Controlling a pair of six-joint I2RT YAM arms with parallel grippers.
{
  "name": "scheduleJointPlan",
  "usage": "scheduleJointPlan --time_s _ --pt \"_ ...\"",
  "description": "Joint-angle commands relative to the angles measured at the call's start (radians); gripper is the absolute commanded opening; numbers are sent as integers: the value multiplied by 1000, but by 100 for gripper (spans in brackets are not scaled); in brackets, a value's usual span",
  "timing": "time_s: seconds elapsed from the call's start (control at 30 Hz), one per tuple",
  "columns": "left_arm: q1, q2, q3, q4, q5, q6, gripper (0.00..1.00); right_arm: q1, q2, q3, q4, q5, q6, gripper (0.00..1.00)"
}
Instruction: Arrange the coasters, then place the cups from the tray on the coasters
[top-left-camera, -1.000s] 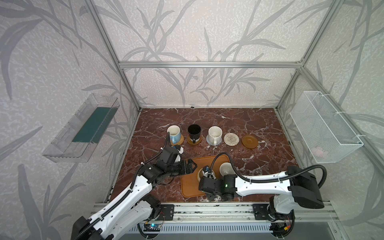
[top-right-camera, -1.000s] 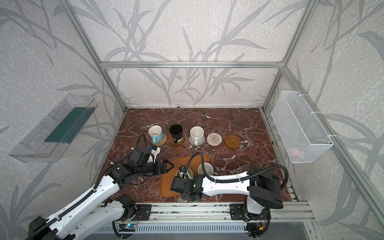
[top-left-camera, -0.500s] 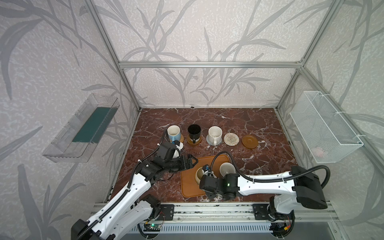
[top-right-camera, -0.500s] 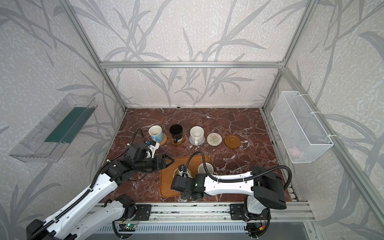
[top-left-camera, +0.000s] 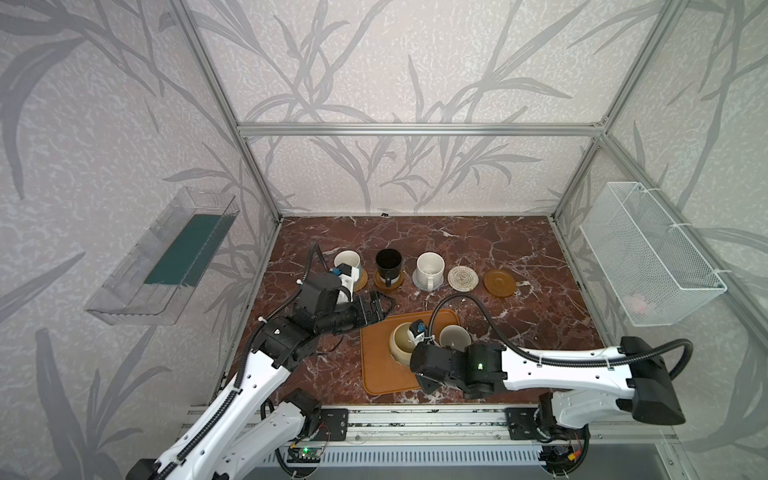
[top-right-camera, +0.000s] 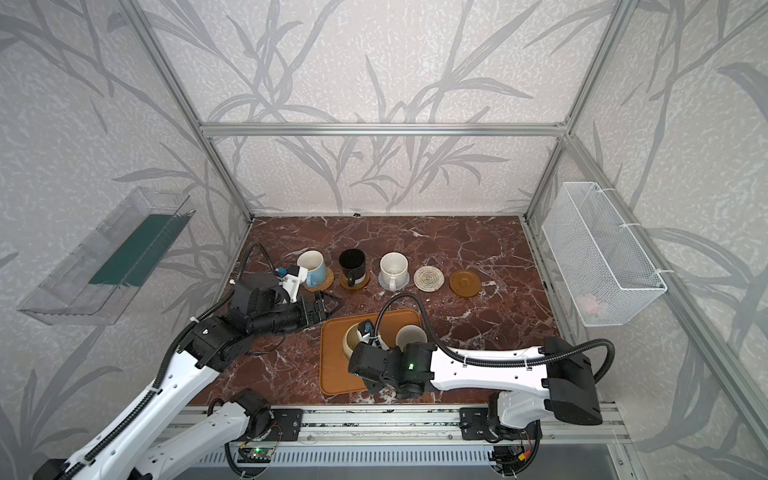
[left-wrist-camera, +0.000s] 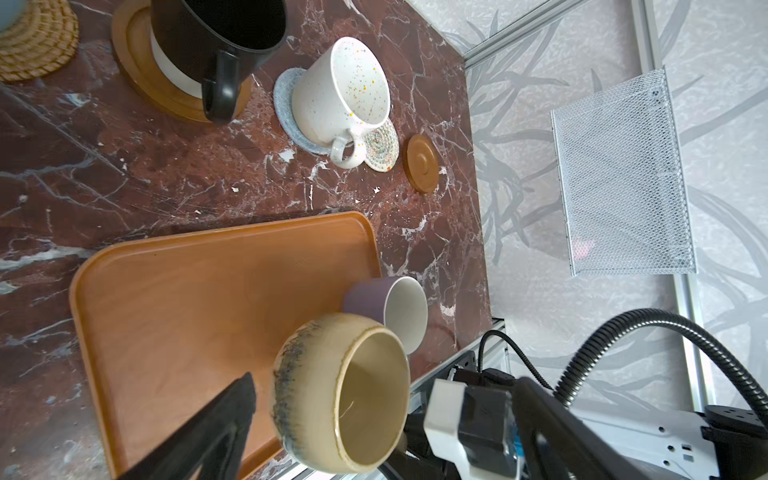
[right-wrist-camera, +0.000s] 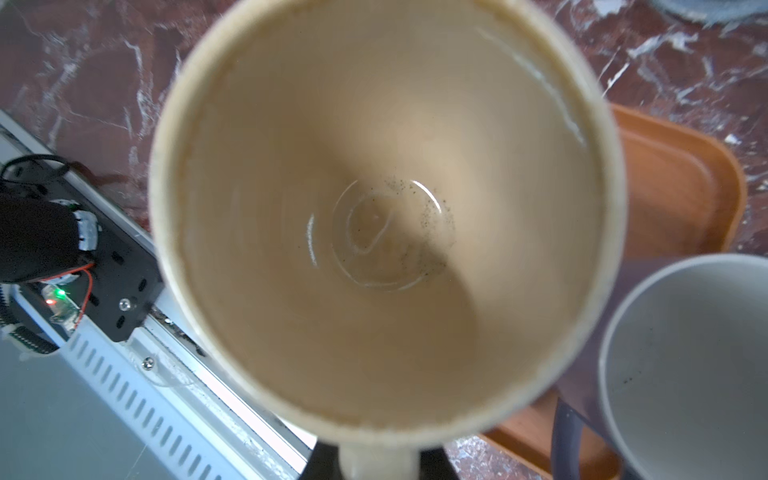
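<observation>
So the left gripper (top-left-camera: 380, 307) has its fingers spread wide, holding nothing, over the table just left of the tray (top-left-camera: 376, 374). Above the tray, the right gripper (right-wrist-camera: 376, 461) is clamped on the cream mug (top-left-camera: 402, 338) by its handle, lavender mug (top-left-camera: 454, 336) on the tray below. Cream rope coaster (top-left-camera: 462, 277) and brown coaster (top-left-camera: 499, 283) sit bare.

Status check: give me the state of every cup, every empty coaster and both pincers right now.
Blue cup: on coaster.
Black cup: on coaster.
Speckled cup: on coaster.
Beige cup: gripped over tray.
Lavender cup: on tray.
Cream coaster: empty.
Brown coaster: empty.
Left pincer: open.
Right pincer: shut on handle.
</observation>
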Motion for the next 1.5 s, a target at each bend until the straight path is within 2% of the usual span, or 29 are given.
scheduleJointPlan --time_s 0.0,0.23,0.63,0.73,0.87,1.23,1.47 --pt "4 2 62 80 25 -48 99 -33 -81 35 86 63 -44 0" --pt "3 63 146 85 26 -56 99 -142 -150 9 121 24 -110 0" --pt "1 108 159 125 38 -79 99 -311 -243 -6 113 -66 -178 0" --pt "-32 126 220 34 -34 -22 99 -336 -265 -12 124 -83 -182 0" --pt "-31 145 207 99 25 -67 99 -408 -278 -18 138 -138 -183 0" --pt "-47 216 240 147 49 -65 99 -488 -299 2 132 -193 -203 0" --pt "-86 285 287 138 9 -24 99 -544 -302 18 114 -222 -221 0"
